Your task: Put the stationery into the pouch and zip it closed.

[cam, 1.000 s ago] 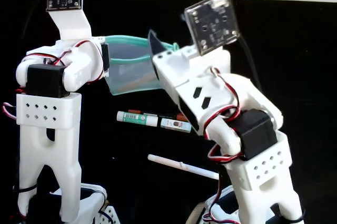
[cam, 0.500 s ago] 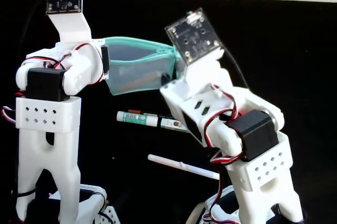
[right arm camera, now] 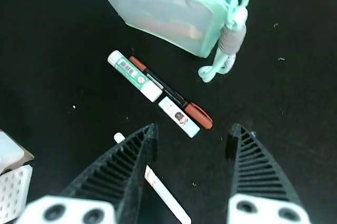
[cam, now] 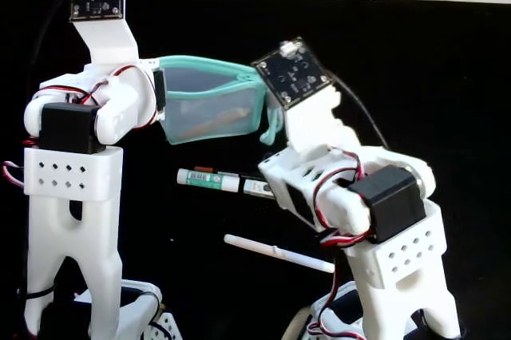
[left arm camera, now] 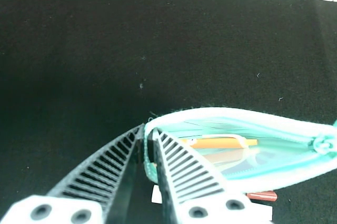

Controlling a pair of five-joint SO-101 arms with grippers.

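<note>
A translucent teal pouch (cam: 211, 108) hangs above the black table, held at one end by my left gripper (left arm camera: 149, 142), which is shut on its rim. The pouch (left arm camera: 247, 148) gapes open, with an orange pen (left arm camera: 224, 142) inside and the zipper pull (left arm camera: 322, 145) at its far end. My right gripper (right arm camera: 193, 132) is open and holds nothing. It hovers over the loose stationery: a white and green marker (right arm camera: 134, 75), a red-brown pen (right arm camera: 171, 93), a short white piece (right arm camera: 179, 116) and a thin white pen (right arm camera: 158, 190). The pouch's strap (right arm camera: 226, 45) dangles from its free end.
The loose stationery lies between the two arm bases, with the markers (cam: 209, 179) under the pouch and the thin white pen (cam: 275, 252) nearer the front. The table's black cloth (cam: 447, 77) ends at a white wall behind.
My right gripper has come away from the pouch's free end and dropped lower over the markers. The pouch now hangs from the left gripper alone, which has stayed in place.
</note>
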